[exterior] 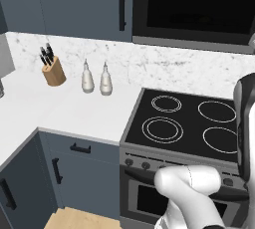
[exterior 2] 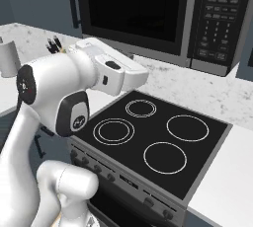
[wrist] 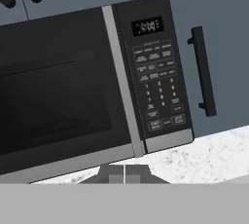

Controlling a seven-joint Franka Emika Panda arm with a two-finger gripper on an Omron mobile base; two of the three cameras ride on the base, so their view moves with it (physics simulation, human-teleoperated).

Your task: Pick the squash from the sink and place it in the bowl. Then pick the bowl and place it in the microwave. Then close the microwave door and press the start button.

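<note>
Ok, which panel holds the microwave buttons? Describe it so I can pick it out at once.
Find the microwave mounted above the stove, its door shut. The control panel is the narrow dark strip right of the door, past a grey divider. Unlike the plain glass beside it, it carries a small lit display over rows of buttons.

You see even, bright, shadowless rendered light; the glossy black glass stovetop (exterior 2: 153,137) carries no glare, and edges stay sharp, slightly pixelated throughout.

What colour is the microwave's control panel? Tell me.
Black, with small pale buttons, on the microwave; clearest in the hand view.
</note>
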